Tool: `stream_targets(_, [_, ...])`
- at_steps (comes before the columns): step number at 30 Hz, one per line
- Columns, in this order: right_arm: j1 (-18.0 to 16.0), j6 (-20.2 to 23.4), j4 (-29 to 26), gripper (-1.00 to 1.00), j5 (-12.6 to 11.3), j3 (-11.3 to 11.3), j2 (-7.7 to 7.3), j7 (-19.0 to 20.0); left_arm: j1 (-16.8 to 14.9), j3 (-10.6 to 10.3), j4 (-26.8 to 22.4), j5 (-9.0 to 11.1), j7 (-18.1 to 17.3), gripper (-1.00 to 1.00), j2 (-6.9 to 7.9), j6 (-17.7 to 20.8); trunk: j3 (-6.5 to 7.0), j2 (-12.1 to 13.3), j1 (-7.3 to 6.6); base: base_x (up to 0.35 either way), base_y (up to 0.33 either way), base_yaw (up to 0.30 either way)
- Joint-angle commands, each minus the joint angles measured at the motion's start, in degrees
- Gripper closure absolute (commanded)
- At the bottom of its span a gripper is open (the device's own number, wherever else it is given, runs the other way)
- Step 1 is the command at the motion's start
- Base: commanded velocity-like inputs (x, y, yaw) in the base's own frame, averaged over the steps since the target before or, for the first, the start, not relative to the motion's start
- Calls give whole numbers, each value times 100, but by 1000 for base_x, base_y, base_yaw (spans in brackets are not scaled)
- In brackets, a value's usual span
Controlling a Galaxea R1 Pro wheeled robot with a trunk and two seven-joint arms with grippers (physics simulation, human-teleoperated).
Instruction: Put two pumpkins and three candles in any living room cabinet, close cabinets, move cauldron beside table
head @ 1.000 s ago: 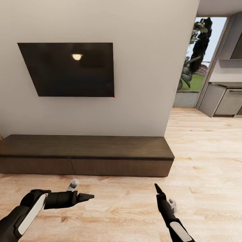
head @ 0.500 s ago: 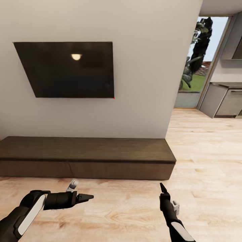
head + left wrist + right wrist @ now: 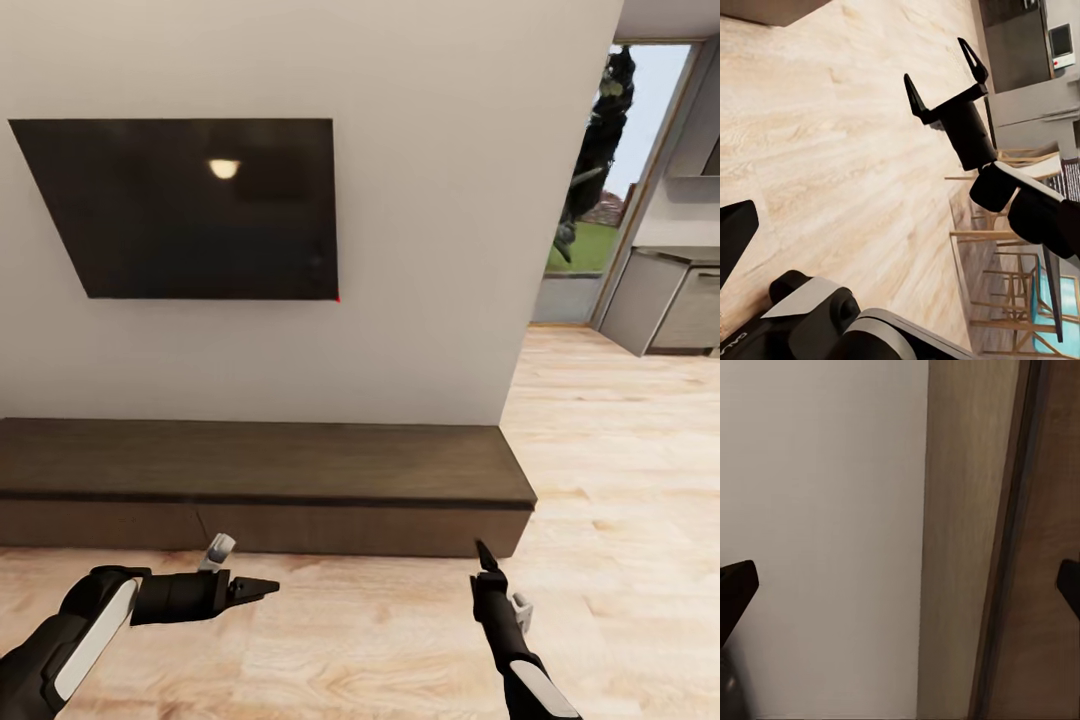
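Facing a pale wall (image 3: 430, 250) with a dark screen (image 3: 190, 205) mounted on it, wood floor (image 3: 380, 640) underfoot. Below the screen, flat against the wall, the cabinet (image 3: 270, 480): long, low, dark brown, top bare, fronts flush and apparently shut, a thin seam between two panels near the left gripper. Off to the right, through an opening, grey kitchen units (image 3: 670, 305) and greenery outside.

Judging progress: nothing in hand, no pumpkins, candles, cauldron or coffee table in sight here. Impossible to tell from these fronts whether anything already sits inside. Looks like an approach to the cabinet, either to open a front or to check that all are closed; fetching and stowing may well remain, and likewise the cauldron's placing.

Left gripper (image 3: 262, 588) held low over the floor, just short of the cabinet's front, pointing toward the right; jaw state hard to read in the head view, cannot tell. Right gripper (image 3: 485, 557) raised near the cabinet's right end, pointing up toward it; seen from the left wrist (image 3: 945, 81), two black fingers spread wide with nothing between. From the right wrist, finger tips at both edges, cabinet wood and wall between them.
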Motion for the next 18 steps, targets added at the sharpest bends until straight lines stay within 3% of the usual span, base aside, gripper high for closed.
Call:
stream_targets(1, [-4,59,4,-100,-10,-18,4,29,-5,-14,1,12,-9,-100,3,22,-5,-3,1,141,0,0])
stream_targets(8, [-4,242,19,-100,-9,-30,-2,326,-5,-37,-6,7,-9,-100,-19,22,-5,-3,1,238,0,0])
stream_targets(18, [-4,254,22,-100,-5,-31,-5,371,-5,-36,-8,4,-9,-100,-55,22,-5,-3,1,162,0,0])
